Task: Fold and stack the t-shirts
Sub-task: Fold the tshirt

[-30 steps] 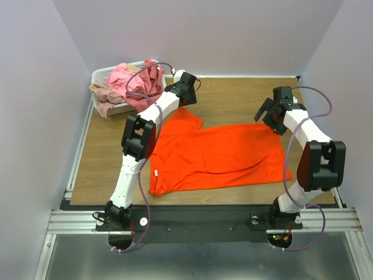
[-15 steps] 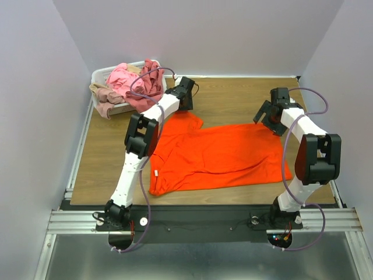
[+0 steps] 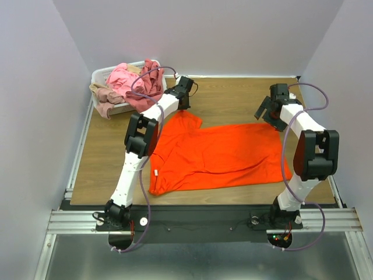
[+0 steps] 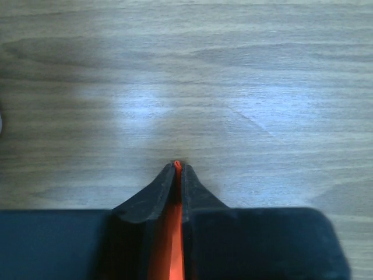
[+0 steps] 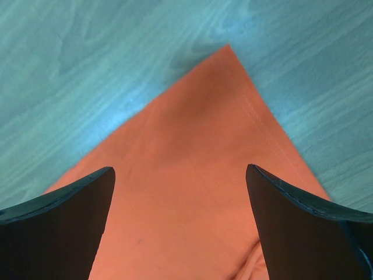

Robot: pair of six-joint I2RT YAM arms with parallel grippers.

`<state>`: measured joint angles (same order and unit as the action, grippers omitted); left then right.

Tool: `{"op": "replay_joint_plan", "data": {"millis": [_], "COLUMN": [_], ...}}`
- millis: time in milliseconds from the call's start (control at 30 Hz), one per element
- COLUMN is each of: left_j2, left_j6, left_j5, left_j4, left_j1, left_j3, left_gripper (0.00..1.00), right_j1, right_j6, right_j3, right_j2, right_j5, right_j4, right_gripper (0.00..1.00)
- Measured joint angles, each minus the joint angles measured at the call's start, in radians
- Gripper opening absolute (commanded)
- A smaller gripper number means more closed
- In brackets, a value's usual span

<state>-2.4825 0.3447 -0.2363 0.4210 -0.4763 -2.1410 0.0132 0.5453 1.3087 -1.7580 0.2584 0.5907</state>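
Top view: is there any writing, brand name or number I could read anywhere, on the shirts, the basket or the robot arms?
No text can be read in any view.
The orange t-shirt is plain. A small white tag near its left edge is too small to read.
The basket, the piled shirts in it, the left arm and the right arm show no lettering.

The left gripper [image 3: 181,106], pinching the orange shirt's [image 3: 215,154] sleeve, has slid slightly toward 7 o'clock. The right gripper [image 3: 266,114], jaws spread above the shirt's corner, has crept toward 10 o'clock.
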Motion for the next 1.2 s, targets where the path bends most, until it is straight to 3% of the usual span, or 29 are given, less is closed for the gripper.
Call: {"op": "replay_joint_plan", "data": {"millis": [367,733,800,933,1000,1067,1200], "left_j2": [0.055,0.128,0.134,0.147,0.158,0.175,0.2], "left_j6": [-0.049,-0.075,-0.077,-0.081,-0.082,-0.083,-0.085], "left_j5": [0.025,0.016,0.024,0.035,0.041,0.047,0.072], "left_j4": [-0.085,-0.102,-0.105,-0.116,-0.12,-0.127,-0.147], "left_j1": [0.0,0.0,0.0,0.0,0.0,0.0,0.0], "left_j3": [0.109,0.188,0.188,0.195,0.208,0.229,0.264], "left_gripper": [0.0,0.0,0.0,0.0,0.0,0.0,0.0], "right_j1": [0.006,0.104,0.103,0.097,0.096,0.092,0.089], "right_j6": [-0.022,-0.064,-0.076,-0.092,-0.093,-0.097,-0.109], "right_j3": [0.194,0.287,0.287,0.287,0.285,0.284,0.284], "right_j2": [-0.174,-0.351,-0.359,-0.363,-0.363,-0.363,-0.363], "right_j5": [0.068,0.044,0.037,0.032,0.034,0.038,0.05], "right_j4": [-0.023,-0.023,-0.022,-0.023,-0.027,-0.031,-0.032], "right_gripper": [1.0,0.96,0.91,0.58,0.54,0.43,0.37]}}
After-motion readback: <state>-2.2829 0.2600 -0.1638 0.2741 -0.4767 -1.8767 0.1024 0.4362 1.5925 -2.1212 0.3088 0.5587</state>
